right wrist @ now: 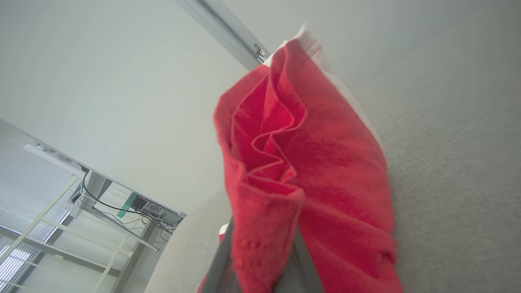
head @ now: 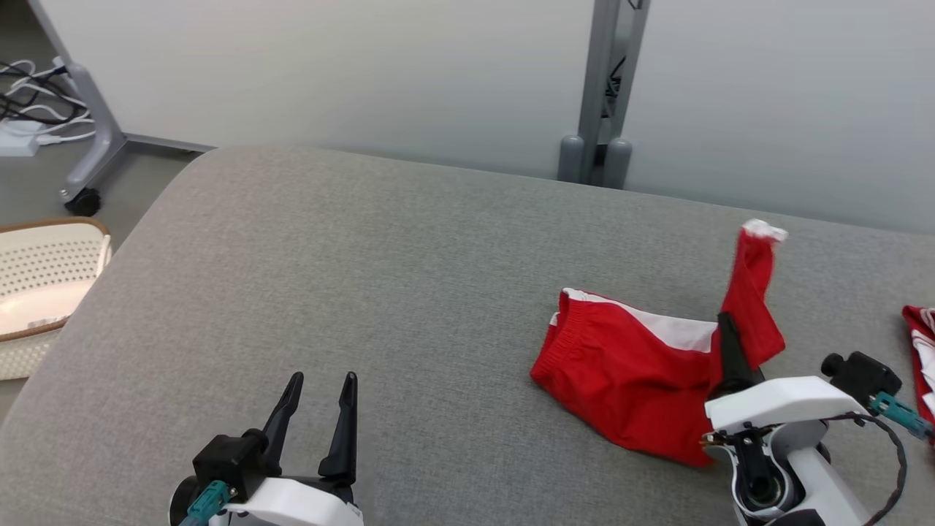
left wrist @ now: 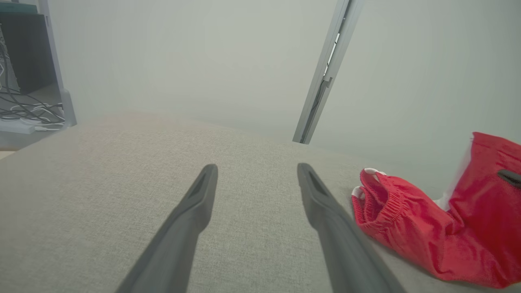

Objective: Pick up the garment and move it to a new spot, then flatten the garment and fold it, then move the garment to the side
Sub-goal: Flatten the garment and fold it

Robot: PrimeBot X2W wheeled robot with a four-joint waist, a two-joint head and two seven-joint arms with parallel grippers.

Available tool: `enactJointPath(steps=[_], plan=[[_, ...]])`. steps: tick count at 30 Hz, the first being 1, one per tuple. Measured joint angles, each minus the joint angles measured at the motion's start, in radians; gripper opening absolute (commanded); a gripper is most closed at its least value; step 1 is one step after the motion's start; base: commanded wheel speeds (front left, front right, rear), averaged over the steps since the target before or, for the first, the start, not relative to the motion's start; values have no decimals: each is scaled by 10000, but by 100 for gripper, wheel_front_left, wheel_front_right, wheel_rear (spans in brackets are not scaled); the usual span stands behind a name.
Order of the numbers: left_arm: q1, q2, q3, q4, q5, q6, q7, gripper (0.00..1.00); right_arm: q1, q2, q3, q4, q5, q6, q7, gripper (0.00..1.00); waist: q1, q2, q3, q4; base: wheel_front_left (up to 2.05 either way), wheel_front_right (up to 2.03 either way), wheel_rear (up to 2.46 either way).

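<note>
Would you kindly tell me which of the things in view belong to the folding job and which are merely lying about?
Job: red shorts, pinched and partly lifted by the shut right pincer; open left pincer, holding nothing; grey surface they lie on.
Lying about: white basket; cables; grey post; another red cloth at the right edge.
</note>
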Motion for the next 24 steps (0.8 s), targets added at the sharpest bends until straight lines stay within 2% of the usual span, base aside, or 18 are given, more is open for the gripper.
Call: enactJointPath(steps=[9,19,20,21,24], plan=[[-61,-6,-61,155,305,-50,0,100,-314,23,1204,-128,656,0,48,0,0,0,176,663,0,0,0],[-104,-2,-217,180,303,-35,0,100,-675,35,2270,1131,1139,0,19,0,0,0,527,1368,0,0,0],[-111,4,-245,174,303,-10,0,100,-686,25,2345,1294,1254,0,15,10,0,0,559,1432,0,0,0],[-114,0,-280,167,301,-8,0,100,-732,27,2422,1476,1304,0,12,100,0,0,588,1497,0,0,0],[-116,-2,-345,167,291,35,0,100,-947,23,2608,1810,1605,0,8,100,0,0,649,1664,0,0,0]])
